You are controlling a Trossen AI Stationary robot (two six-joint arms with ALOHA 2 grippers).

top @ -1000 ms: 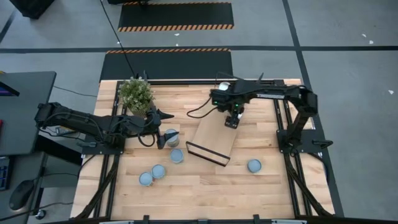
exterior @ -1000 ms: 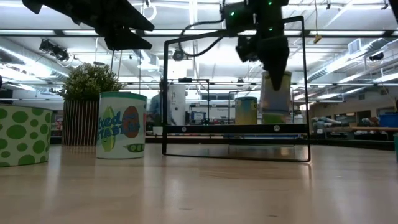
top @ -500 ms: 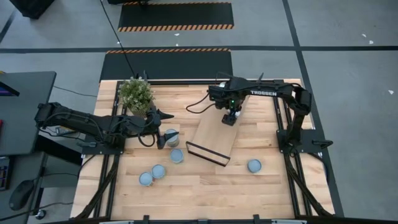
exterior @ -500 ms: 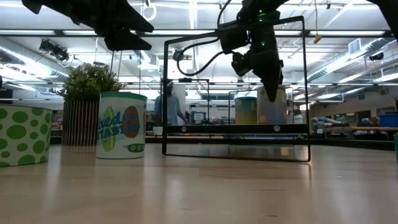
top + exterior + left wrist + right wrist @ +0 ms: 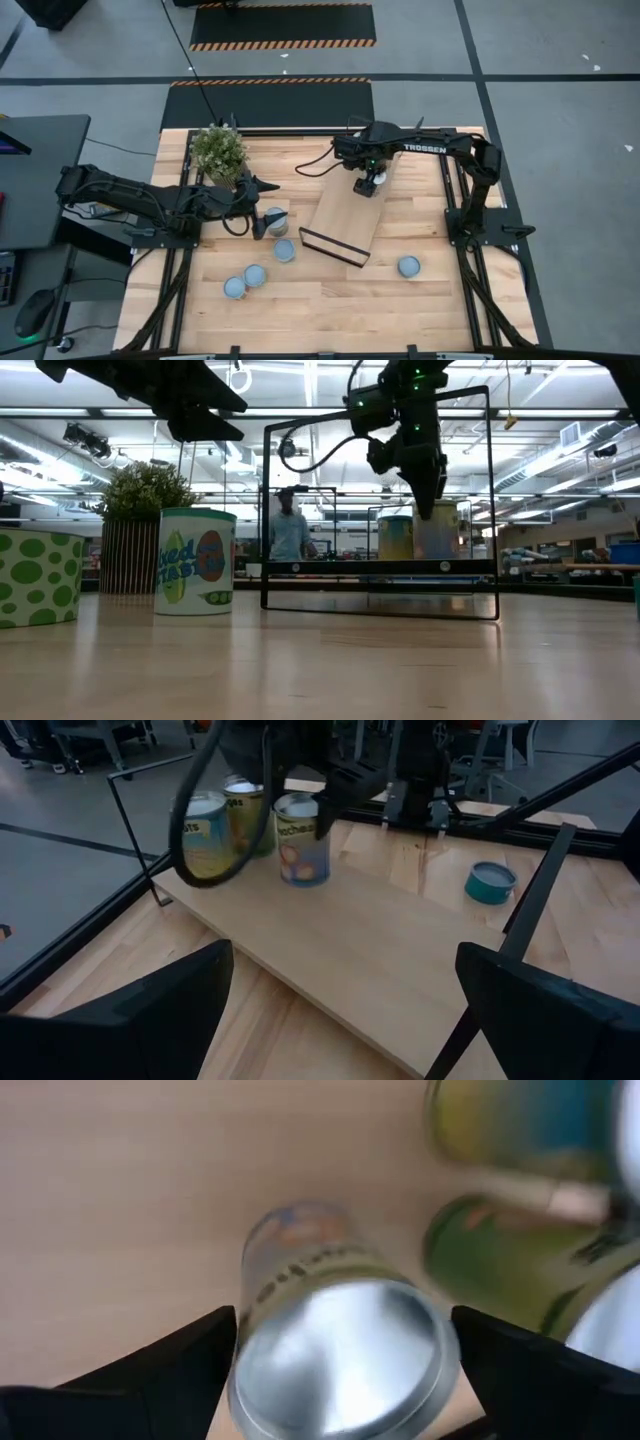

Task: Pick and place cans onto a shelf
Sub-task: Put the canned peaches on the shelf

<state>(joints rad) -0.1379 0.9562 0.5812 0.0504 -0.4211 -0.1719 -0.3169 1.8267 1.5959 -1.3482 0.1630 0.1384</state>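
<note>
Right claw (image 5: 340, 1370) spread above shelf (image 5: 342, 225) cans (image 5: 303, 840), partly hidden overhead; left claw (image 5: 340, 1010) spread.

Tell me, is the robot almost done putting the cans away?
Not yet. Three cans already stand on the shelf. The right hand hangs open just above them, holding nothing. Five cans are left on the table; the left hand is open beside one.

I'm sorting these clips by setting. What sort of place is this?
Probably a robotics lab or workshop: two dark arms fixed to a light wooden table, hazard-striped black floor mats beyond it, and fluorescent ceiling lights over workbenches in the large open room behind.
</note>
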